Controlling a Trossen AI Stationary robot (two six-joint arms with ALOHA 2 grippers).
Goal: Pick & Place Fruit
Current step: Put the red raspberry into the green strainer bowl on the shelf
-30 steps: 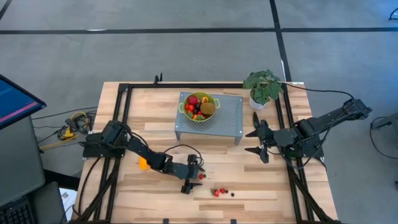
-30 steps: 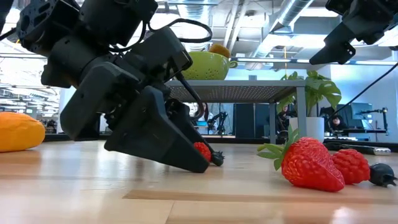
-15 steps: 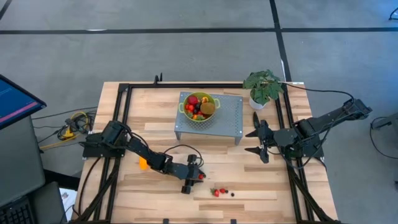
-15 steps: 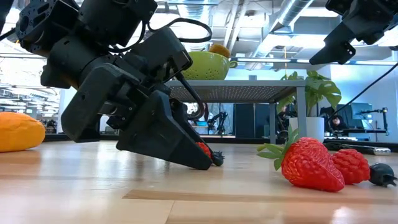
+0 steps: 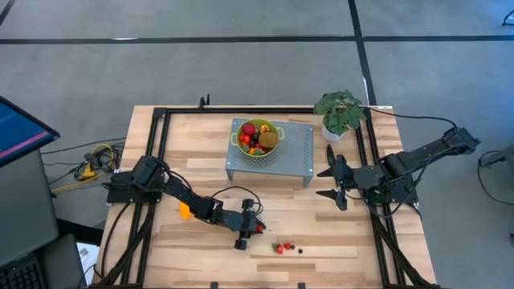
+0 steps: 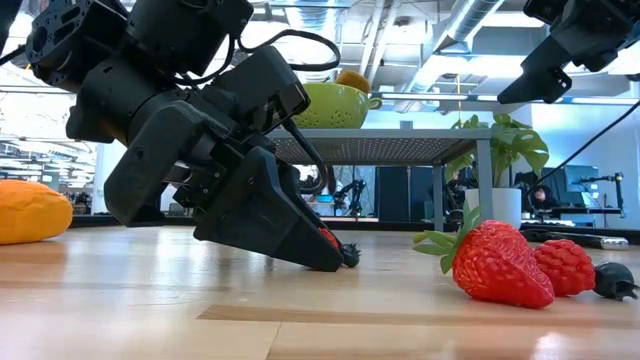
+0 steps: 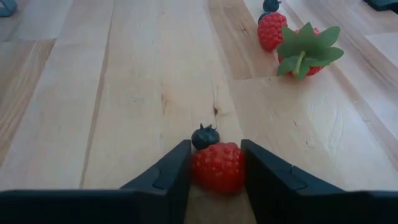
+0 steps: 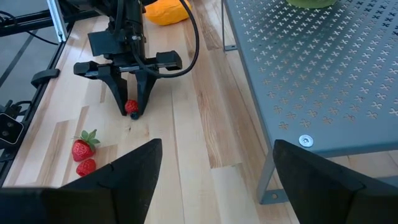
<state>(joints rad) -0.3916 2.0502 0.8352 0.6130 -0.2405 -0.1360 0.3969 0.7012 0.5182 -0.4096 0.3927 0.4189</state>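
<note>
The left gripper point(image 7: 214, 168) pinches a bumpy red raspberry point(image 7: 217, 167), a small dark blueberry point(image 7: 204, 136) touching it.

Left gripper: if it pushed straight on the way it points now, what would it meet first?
The left gripper is shut on a raspberry. A blueberry touching the raspberry's far side would be met first. Beyond it the table looks bare; the strawberry lies off to the side, probably outside that line.
</note>
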